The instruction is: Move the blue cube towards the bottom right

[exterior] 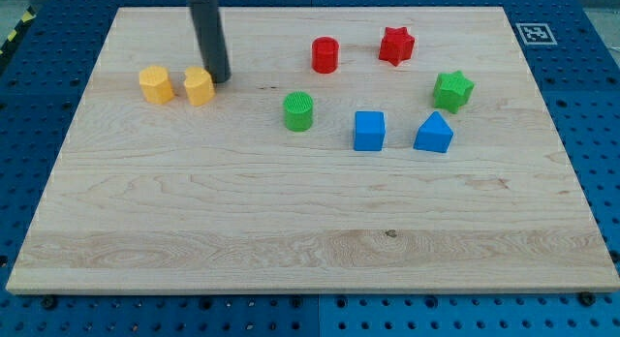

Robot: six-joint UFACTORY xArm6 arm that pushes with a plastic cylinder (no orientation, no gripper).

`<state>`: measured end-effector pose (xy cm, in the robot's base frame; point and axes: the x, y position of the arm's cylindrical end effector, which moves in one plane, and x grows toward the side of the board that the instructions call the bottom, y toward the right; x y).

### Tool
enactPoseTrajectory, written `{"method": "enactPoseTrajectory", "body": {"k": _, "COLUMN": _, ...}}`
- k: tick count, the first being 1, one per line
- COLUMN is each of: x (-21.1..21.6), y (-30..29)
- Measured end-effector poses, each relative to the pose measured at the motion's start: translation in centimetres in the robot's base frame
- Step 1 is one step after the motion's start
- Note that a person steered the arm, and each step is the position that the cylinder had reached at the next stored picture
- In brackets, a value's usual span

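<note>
Pale wooden surface [291, 230], lying on a blue pegboard bench, carries all the blocks.

At the view's left stand two yellow blocks: a yellow cylinder-like block [155, 85] and, just beside it, a second yellow block [199, 87] whose exact shape I cannot make out. My tip [219, 78] sits right against that second block's right side, at its upper edge. No hand exists on this rod, so nothing is opened, closed or held; it only pushes.

Further right come a green cylinder [299, 111], a red cylinder [325, 54], then the blue cube [369, 130] right of centre, well apart from my tip. Beyond it lie a red star [395, 45], a blue wedge-like block [434, 134] and a green star [452, 89].

The cube looks small, light, rigid plastic, likely to slide easily on smooth wood and to turn if pushed off-centre. I judge the best contact to be mid-face on its upper-left side.

The rod's upper part is cut off by the view's top.
</note>
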<state>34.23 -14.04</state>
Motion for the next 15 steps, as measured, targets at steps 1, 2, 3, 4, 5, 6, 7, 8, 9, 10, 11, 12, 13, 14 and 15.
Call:
{"method": "enactPoseTrajectory", "body": {"k": 1, "x": 0.3, "y": -2.4}}
{"method": "enactPoseTrajectory", "body": {"k": 2, "x": -0.1, "y": -1.2}}
{"method": "enactPoseTrajectory", "body": {"k": 3, "x": -0.7, "y": 3.6}}
{"method": "enactPoseTrajectory", "body": {"k": 4, "x": -0.7, "y": 6.5}}
{"method": "enactPoseTrajectory", "body": {"k": 5, "x": -0.7, "y": 6.5}}
{"method": "enactPoseTrajectory", "body": {"k": 6, "x": -0.7, "y": 9.5}}
{"method": "enactPoseTrajectory", "body": {"k": 7, "x": 0.8, "y": 13.8}}
{"method": "enactPoseTrajectory", "body": {"k": 8, "x": 3.6, "y": 16.5}}
{"method": "enactPoseTrajectory", "body": {"k": 9, "x": 5.6, "y": 19.0}}
{"method": "enactPoseTrajectory", "body": {"k": 10, "x": 7.2, "y": 20.7}}
{"method": "enactPoseTrajectory", "body": {"k": 11, "x": 7.9, "y": 20.7}}
{"method": "enactPoseTrajectory", "body": {"k": 12, "x": 8.2, "y": 20.4}}
{"method": "enactPoseTrajectory", "body": {"k": 13, "x": 10.0, "y": 19.7}}
{"method": "enactPoseTrajectory", "body": {"k": 14, "x": 12.4, "y": 19.0}}
{"method": "enactPoseTrajectory", "body": {"k": 15, "x": 14.8, "y": 18.4}}
